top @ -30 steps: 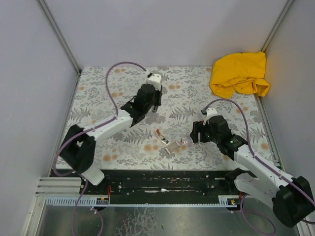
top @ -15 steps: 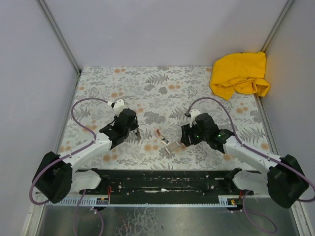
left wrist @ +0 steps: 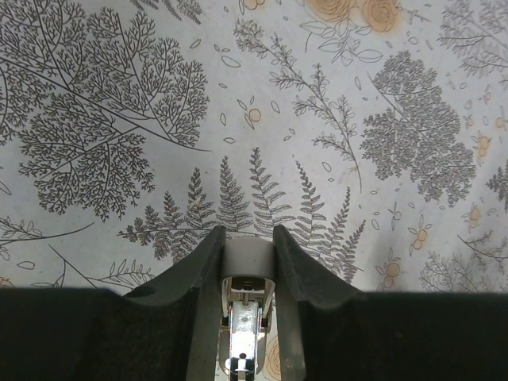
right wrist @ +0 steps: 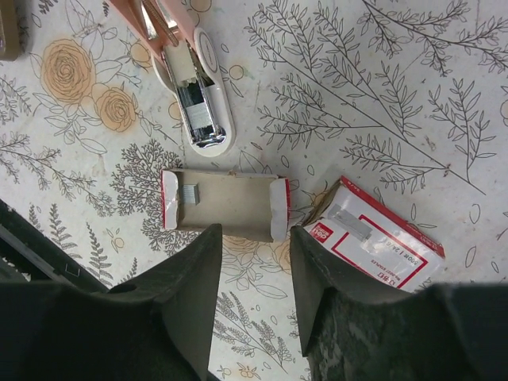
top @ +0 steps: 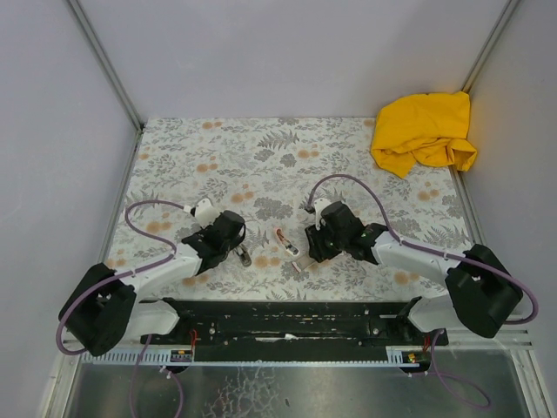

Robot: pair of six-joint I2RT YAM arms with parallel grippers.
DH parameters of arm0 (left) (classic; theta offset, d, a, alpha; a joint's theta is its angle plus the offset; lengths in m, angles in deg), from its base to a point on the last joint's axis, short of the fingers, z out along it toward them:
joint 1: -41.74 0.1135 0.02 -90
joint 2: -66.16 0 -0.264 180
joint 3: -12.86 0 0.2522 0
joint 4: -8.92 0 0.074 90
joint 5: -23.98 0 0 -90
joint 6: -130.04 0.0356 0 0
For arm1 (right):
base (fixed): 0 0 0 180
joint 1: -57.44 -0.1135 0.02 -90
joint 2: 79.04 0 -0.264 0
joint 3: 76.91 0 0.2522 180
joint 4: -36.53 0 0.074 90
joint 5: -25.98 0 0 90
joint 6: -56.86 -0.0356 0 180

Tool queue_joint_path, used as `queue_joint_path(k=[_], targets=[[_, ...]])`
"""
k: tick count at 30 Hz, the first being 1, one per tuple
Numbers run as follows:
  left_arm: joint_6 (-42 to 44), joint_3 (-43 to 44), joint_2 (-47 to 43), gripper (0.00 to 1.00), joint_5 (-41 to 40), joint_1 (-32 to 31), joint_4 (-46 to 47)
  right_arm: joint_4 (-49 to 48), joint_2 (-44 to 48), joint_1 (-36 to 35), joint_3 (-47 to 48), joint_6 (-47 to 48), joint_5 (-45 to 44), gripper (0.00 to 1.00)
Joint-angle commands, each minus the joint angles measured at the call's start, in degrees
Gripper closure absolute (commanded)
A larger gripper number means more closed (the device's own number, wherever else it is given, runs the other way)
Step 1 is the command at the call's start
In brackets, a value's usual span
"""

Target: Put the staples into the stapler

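Right gripper (right wrist: 254,234) is spread open, hanging right over the slid-out cardboard tray (right wrist: 226,205). A short strip of staples (right wrist: 190,193) sits at one end of it. The stapler (right wrist: 194,103) lies flipped open just past the tray, with the white-and-red box (right wrist: 377,238) beside it. Left gripper (left wrist: 248,235) is clamped on a small white-and-metal piece (left wrist: 248,266), can't tell what.

Through the right wrist camera the stapler (right wrist: 194,103) runs off the top edge, its pink arm cut short. A brown thing (right wrist: 6,32) in the corner is mostly out of frame. One finger of the right gripper (right wrist: 255,234) covers part of the white-and-red box (right wrist: 373,238), whose print is too small to read. Overhead, that gripper hides the box altogether. Between the fingers of the left gripper (left wrist: 248,232) sits a white-and-metal piece (left wrist: 248,278), cut off below; I can't tell what it is.
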Motion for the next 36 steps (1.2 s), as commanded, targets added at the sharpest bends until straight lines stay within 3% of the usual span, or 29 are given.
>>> queue_joint_path(k=[1,4,11,16,20,27,36], targets=[[-3.3,2.3,2.8,0.9,-3.8,-1.0,-1.5,-2.7,-2.0,-1.1,2.7,0.4,-1.4,0.56],[-3.6,2.9,4.2,0.84,-3.6,-1.3,-1.3,-2.7,-3.7,-1.9,3.4,0.4,-1.1,0.6],[-2.6,3.2,4.6,0.45,-3.5,-1.8,-0.3,-3.4,-5.9,-4.0,4.1,0.0,-0.8,0.62],[-1.4,2.9,2.3,0.23,-3.8,-1.8,0.0,-4.3,-6.9,-5.4,4.2,-1.1,-1.1,0.63],[1.0,3.0,-1.2,0.11,-4.3,-1.8,0.0,-4.5,-8.1,-6.8,4.8,-1.4,-2.2,0.66],[6.6,3.0,-8.5,0.0,-5.6,-1.8,-0.6,-5.0,-9.8,-8.4,5.3,-2.0,-4.5,0.69],[8.8,2.5,-14.6,0.0,-5.6,-1.8,-1.4,-5.6,-11.4,-9.2,6.0,-2.3,-5.8,0.74]])
